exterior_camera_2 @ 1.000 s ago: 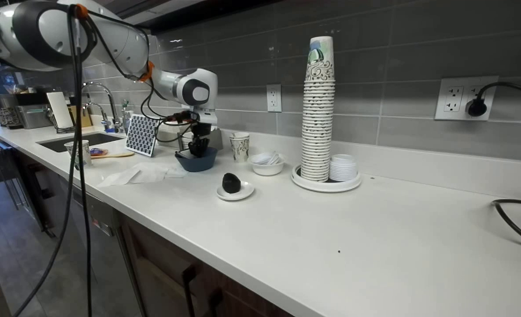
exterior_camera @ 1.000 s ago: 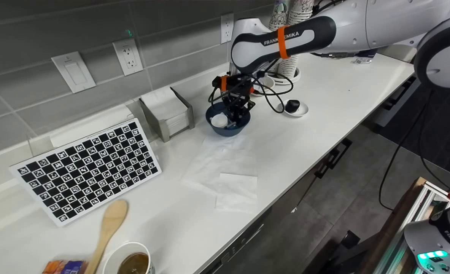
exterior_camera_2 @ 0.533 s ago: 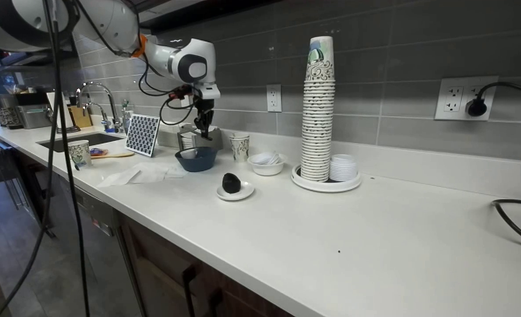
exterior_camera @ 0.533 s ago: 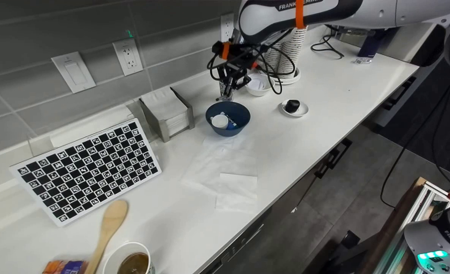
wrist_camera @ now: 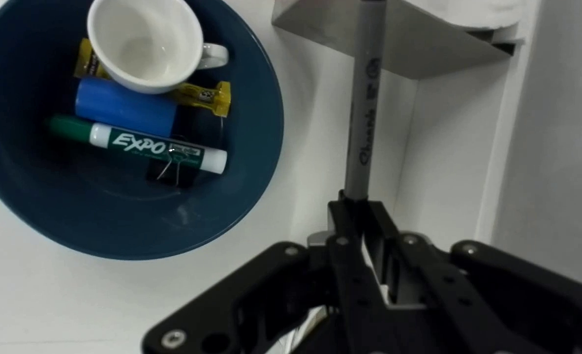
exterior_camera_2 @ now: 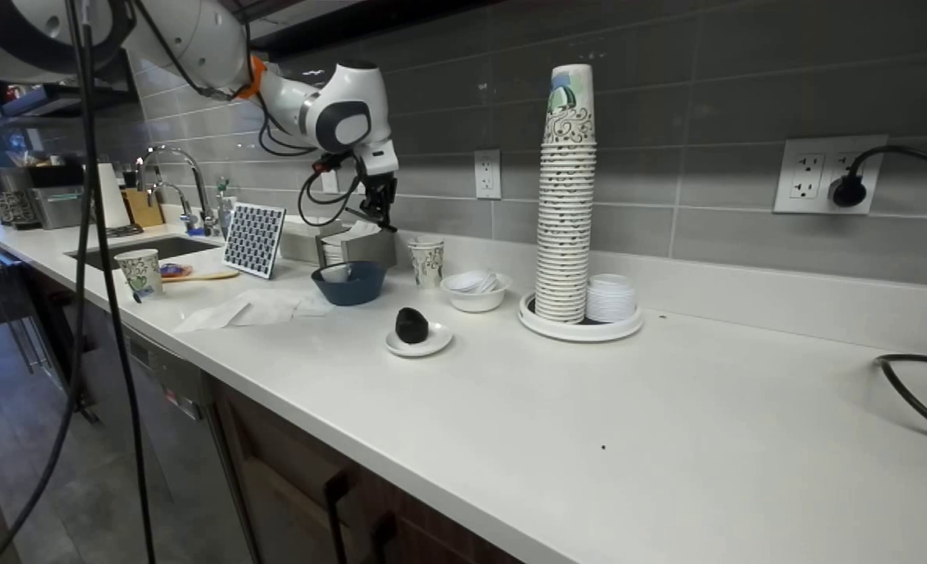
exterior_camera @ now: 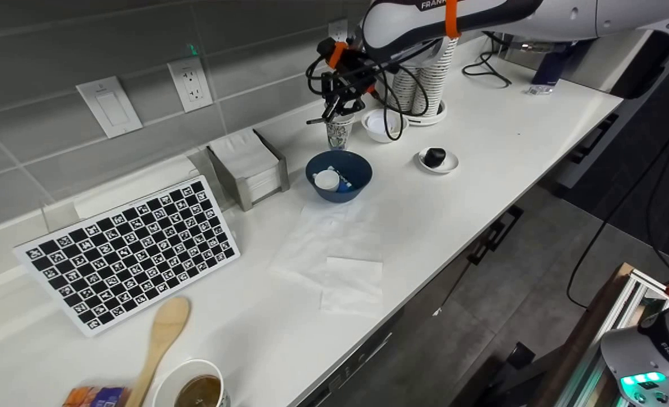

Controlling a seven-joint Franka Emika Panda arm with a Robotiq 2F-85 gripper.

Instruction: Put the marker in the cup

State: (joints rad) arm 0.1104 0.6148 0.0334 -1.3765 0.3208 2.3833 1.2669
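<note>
My gripper point(exterior_camera: 327, 117) is shut on a grey Sharpie marker point(wrist_camera: 364, 108). In the wrist view the marker sticks out lengthwise from the closed fingertips point(wrist_camera: 355, 206). In an exterior view the marker point(exterior_camera: 314, 121) is roughly level and points toward the napkin holder side. The cup, a pale patterned tumbler point(exterior_camera: 338, 135), stands upright on the counter by the wall, behind the blue bowl. The gripper overlaps the cup's rim in that view. In an exterior view the cup point(exterior_camera_2: 427, 265) is beside and below the gripper point(exterior_camera_2: 389, 227), apart from it.
The blue bowl point(wrist_camera: 251, 196) holds a white mug point(wrist_camera: 145, 44), a green Expo marker point(wrist_camera: 148, 145), a blue cylinder and a binder clip. A napkin holder point(exterior_camera: 266, 169), low white bowl point(exterior_camera_2: 475, 299), tall cup stack point(exterior_camera_2: 566, 235) and plate with a black object point(exterior_camera_2: 412, 325) are near.
One second ago my gripper was down in the blue bowl. It has risen out with the grey marker and shifted toward the wall and cup; the marker has tilted toward level.
</note>
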